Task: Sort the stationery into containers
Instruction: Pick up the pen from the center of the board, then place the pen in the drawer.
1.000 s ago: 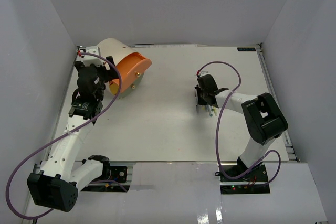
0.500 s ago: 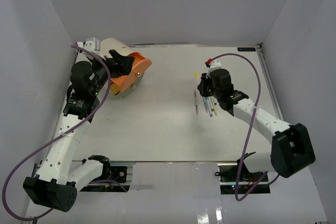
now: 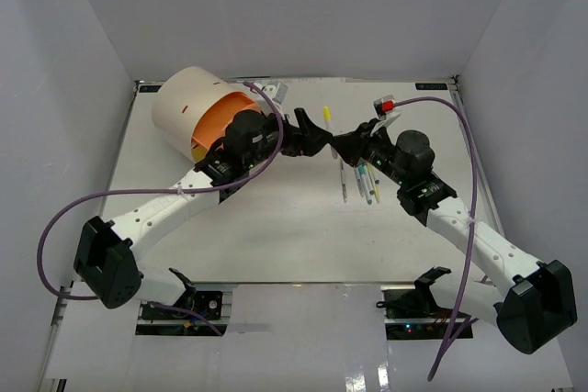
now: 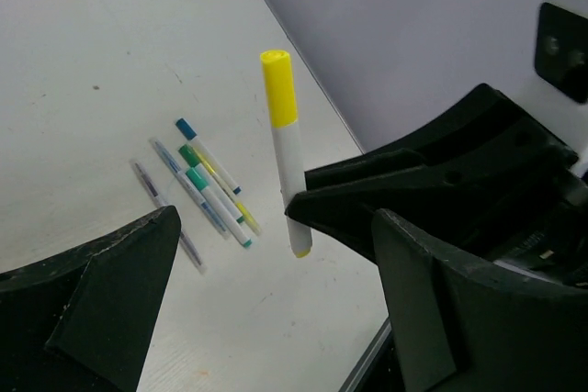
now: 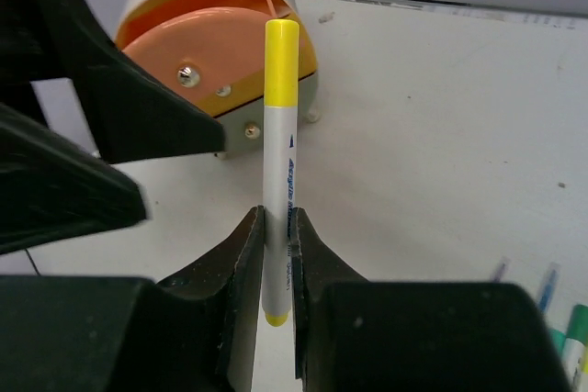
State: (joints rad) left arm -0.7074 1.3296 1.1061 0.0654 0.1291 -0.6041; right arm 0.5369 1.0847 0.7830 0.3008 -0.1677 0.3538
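Seemingly this is a hand-over in mid-air. The right claw [image 5: 276, 254] is clamped on the lower end of a white marker with a yellow cap [image 5: 279, 135], which it holds upright above the white table [image 3: 276, 218], a little toward twelve o'clock of its middle. The left claw [image 3: 317, 138] faces it from nine o'clock with its fingers spread wide, the marker standing between them untouched. The cream cylindrical organizer with orange face and brass knobs [image 3: 184, 103] lies at ten o'clock, on the left arm's side. A few slim pens, blue, green and yellow [image 4: 207, 185], wait on the table toward three o'clock. Next, I judge, the left claw must pinch the marker's free upper part before the right lets go.
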